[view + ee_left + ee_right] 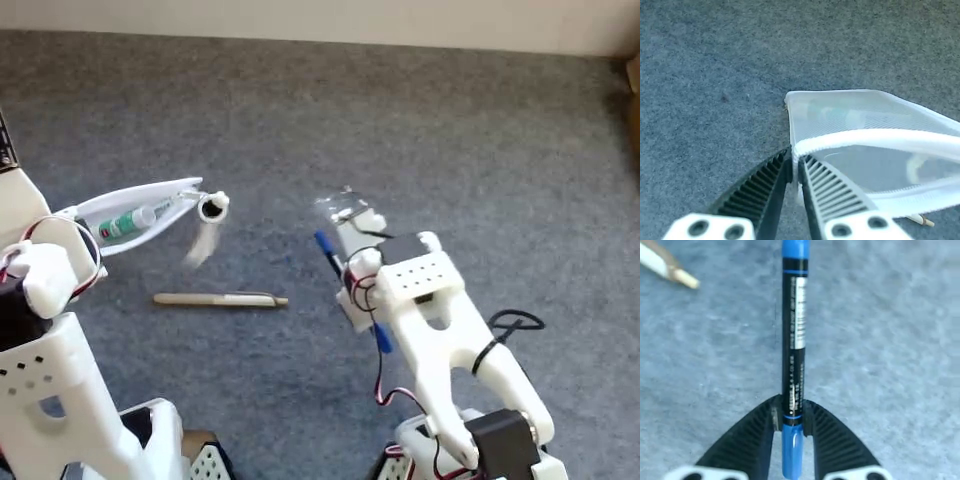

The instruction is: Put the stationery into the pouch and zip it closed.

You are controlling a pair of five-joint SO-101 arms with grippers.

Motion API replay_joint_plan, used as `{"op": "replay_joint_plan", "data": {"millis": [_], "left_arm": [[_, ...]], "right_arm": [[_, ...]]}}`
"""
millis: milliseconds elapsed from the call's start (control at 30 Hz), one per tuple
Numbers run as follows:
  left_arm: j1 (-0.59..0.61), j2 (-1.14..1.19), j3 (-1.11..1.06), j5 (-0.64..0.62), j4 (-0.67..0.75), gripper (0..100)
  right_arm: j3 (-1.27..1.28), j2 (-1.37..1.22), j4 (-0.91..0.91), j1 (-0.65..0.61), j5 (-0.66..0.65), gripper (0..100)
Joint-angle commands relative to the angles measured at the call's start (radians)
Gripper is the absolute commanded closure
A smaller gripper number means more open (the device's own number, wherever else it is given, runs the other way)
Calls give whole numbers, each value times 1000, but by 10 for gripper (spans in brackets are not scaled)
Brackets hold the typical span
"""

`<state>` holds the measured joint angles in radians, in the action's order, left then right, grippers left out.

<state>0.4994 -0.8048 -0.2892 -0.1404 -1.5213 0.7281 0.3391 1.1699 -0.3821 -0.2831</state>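
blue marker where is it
The blue marker is in the right gripper, right of centre in the high view, beige pen to its left.

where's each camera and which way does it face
High view: overhead, looking down at the table; both arms show.
Left wrist view: on the left arm, facing past the left gripper, shut on the pouch.
Right wrist view: on the right arm, facing past the right gripper, shut on a blue marker.
Shared: high and right wrist views show the pen.

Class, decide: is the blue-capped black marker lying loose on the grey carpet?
No, the right gripper is shut on the blue-capped black marker.
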Motion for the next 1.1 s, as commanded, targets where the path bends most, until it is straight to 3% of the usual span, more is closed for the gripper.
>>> {"op": "replay_joint_plan", "data": {"millis": [0,200,400,700,833,1067], "left_arm": [[19,-19,21,-5,31,993],[19,-19,21,-5,31,993],[19,-19,21,-5,31,993],[19,-19,19,-5,31,993],[19,-19,19,-5,31,993],[19,-19,19,-5,31,993]], "right_arm": [[-15,47,2,30,-12,983],[-16,47,2,30,-8,846],[-18,47,-24,-18,-6,844],[-10,44,-259,-171,114,865],[-10,38,-355,-179,114,881],[-87,-171,-369,-176,114,881]]}}
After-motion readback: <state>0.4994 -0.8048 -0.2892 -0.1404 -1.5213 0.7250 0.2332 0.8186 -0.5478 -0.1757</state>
